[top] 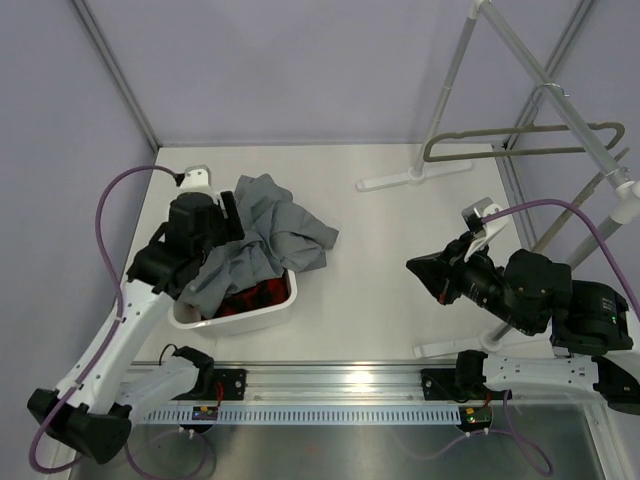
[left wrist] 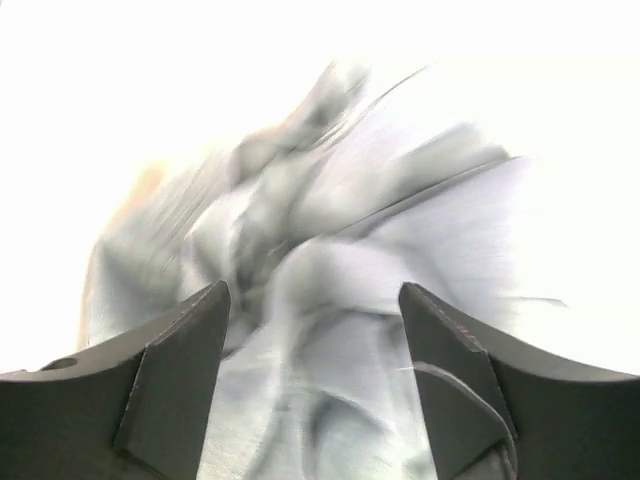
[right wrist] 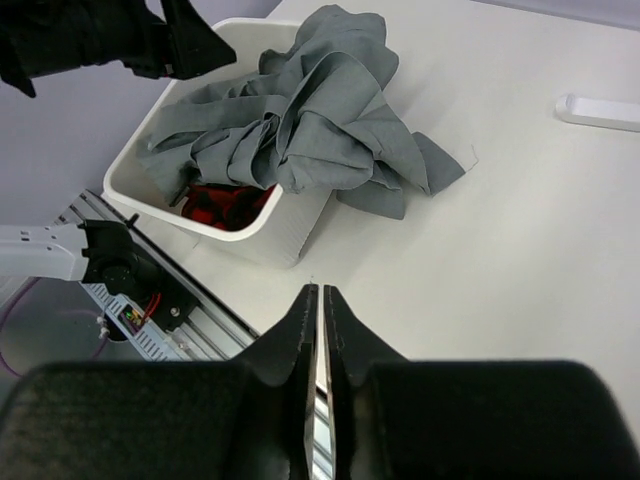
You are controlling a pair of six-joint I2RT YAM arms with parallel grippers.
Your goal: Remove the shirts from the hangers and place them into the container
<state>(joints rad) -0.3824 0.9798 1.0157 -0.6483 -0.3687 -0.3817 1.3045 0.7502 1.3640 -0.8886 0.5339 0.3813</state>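
Clearly the grey shirt is in the container, left of centre in the overhead view, though not all of it. It is heaped above the rim, and a fold spills over the far-right side onto the table. Under it only a patch of the red-and-black plaid shirt shows, in the near part of the basket; the rest is buried.

The left gripper hangs over the basket's upper-left corner, close to the grey heap. From above its fingertips are dark against dark and hard to separate. Its own camera settles it: the two fingers stand wide apart with nothing between them, released. Beyond them that view is washed out to white and smeared, so only grey folds of cloth can be made out. Whether the tips touch the fabric I cannot tell.

The right gripper is at the right of the overhead view, well apart from the basket and pointing toward it. Its jaws are pressed nearly together with a hairline slit between them, clenched on nothing.

At upper right a grey-beige hanger hangs bare on the white rack. Poles cross it, its hook is hard to find, and whether a second hanger lies behind it cannot be told. The rack runs off the right edge.
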